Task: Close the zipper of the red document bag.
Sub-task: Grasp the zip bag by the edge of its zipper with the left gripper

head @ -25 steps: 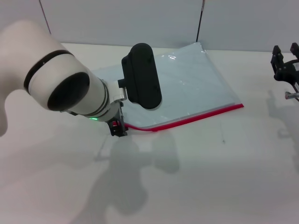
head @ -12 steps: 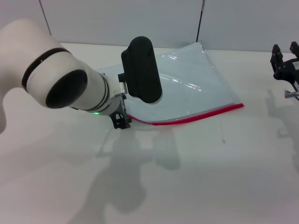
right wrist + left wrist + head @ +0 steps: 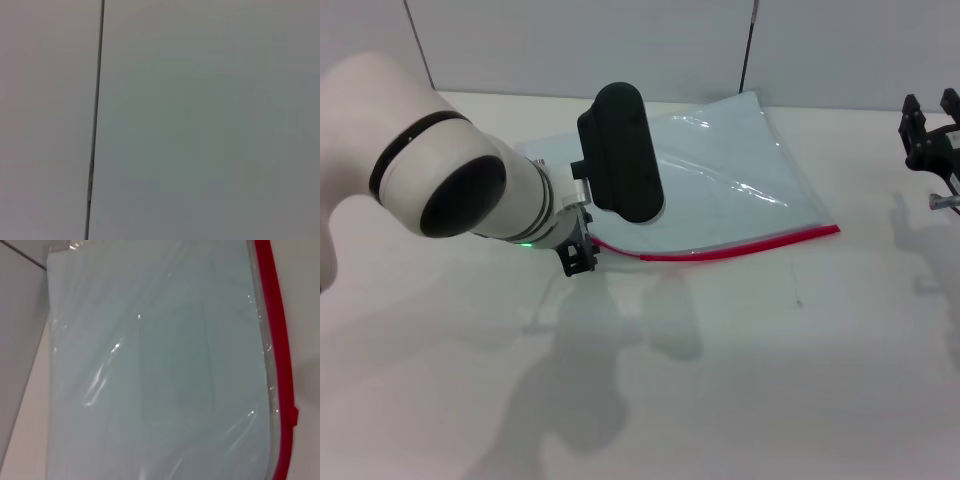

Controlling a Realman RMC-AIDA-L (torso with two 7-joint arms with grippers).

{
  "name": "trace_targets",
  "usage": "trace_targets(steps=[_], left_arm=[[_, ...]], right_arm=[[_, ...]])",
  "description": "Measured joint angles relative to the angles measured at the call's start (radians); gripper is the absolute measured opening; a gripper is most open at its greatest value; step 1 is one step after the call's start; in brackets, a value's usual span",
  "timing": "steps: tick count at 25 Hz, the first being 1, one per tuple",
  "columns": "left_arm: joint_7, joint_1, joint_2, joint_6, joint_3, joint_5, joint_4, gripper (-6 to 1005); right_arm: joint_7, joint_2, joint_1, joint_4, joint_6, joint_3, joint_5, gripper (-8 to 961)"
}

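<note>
- Bag: clear plastic document bag (image 3: 720, 190) lies flat on the white table (image 3: 770, 370), zipper (image 3: 740, 246) along its near edge (bowed).
- Left gripper (image 3: 578, 260) sits at the zipper's left end; its grip cannot be told.
- Right gripper (image 3: 930, 135) hangs far right, apart, likewise unclear.

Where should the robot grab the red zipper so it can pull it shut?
Probably at the zipper's left end, where the left gripper already sits. The strip lies flat along the bag's near edge, so coming from above and pinching across it seems best.
</note>
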Motion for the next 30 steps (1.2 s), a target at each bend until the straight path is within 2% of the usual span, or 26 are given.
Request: trace_targets(steps=[1, 7, 11, 30], left_arm=[[0.000, 0.000, 0.000, 0.003, 0.000, 0.000, 0.000, 370], [-0.005, 0.003, 0.000, 0.027, -0.002, -0.001, 0.009, 304], [-0.010, 0.007, -0.001, 0.043, -0.002, -0.001, 0.013, 159], [-0.051, 0.024, -0.004, 0.105, 0.003, -0.001, 0.003, 57]], right_arm=[[0.000, 0.000, 0.000, 0.000, 0.000, 0.000, 0.000, 437], [0.000, 0.000, 0.000, -0.001, 0.000, 0.000, 0.000, 437], [0.000, 0.000, 0.000, -0.002, 0.000, 0.000, 0.000, 436], [0.000, 0.000, -0.001, -0.008, 0.002, 0.000, 0.000, 434]])
